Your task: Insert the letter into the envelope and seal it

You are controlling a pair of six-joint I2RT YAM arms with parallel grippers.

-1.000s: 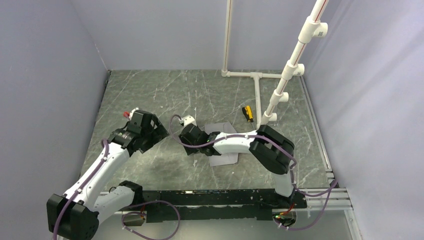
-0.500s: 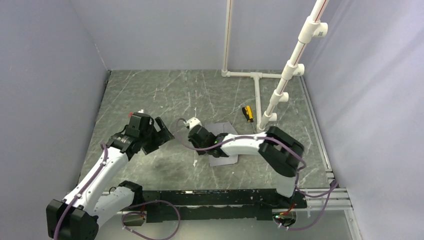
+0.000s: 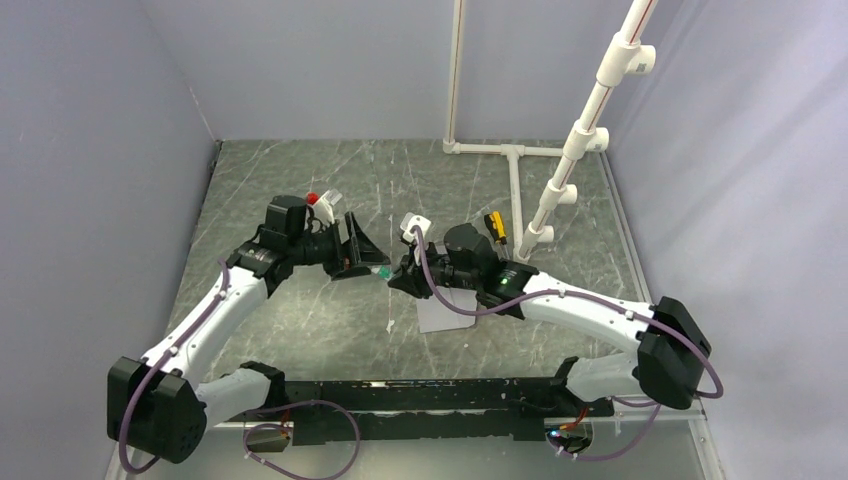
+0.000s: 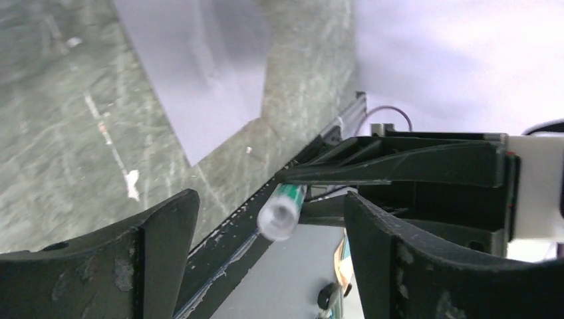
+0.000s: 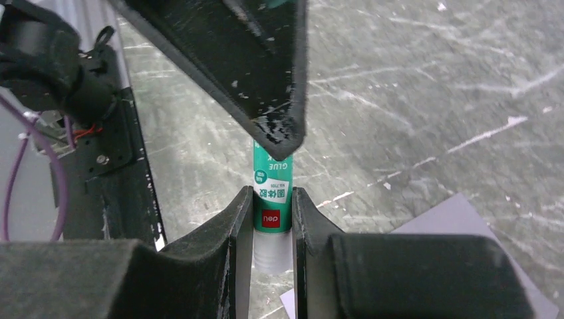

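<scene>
A green glue stick point(image 5: 271, 193) with pale ends is pinched between the fingers of my right gripper point(image 5: 273, 203), which is shut on it and holds it above the table point(image 3: 300, 180). My left gripper point(image 4: 269, 199) stands open, one finger point(image 5: 253, 66) on each side of the stick's pale far end point(image 4: 281, 212) without touching it. In the top view the two grippers meet at the glue stick point(image 3: 381, 271), left gripper point(image 3: 366, 258) and right gripper point(image 3: 402, 277). The grey envelope point(image 3: 445, 315) lies flat below the right arm, and shows again as the envelope point(image 4: 199, 66). The letter is hidden.
A yellow and black tool point(image 3: 495, 226) lies near the foot of the white pipe frame point(image 3: 560, 180) at the back right. A black rail point(image 3: 430, 395) runs along the near edge. Grey walls close in the left, back and right sides.
The right gripper closed on the glue stick, lifted off the envelope area and rose mostly straight up. The left arm swung right and up so its open fingers now flank the stick's end.
</scene>
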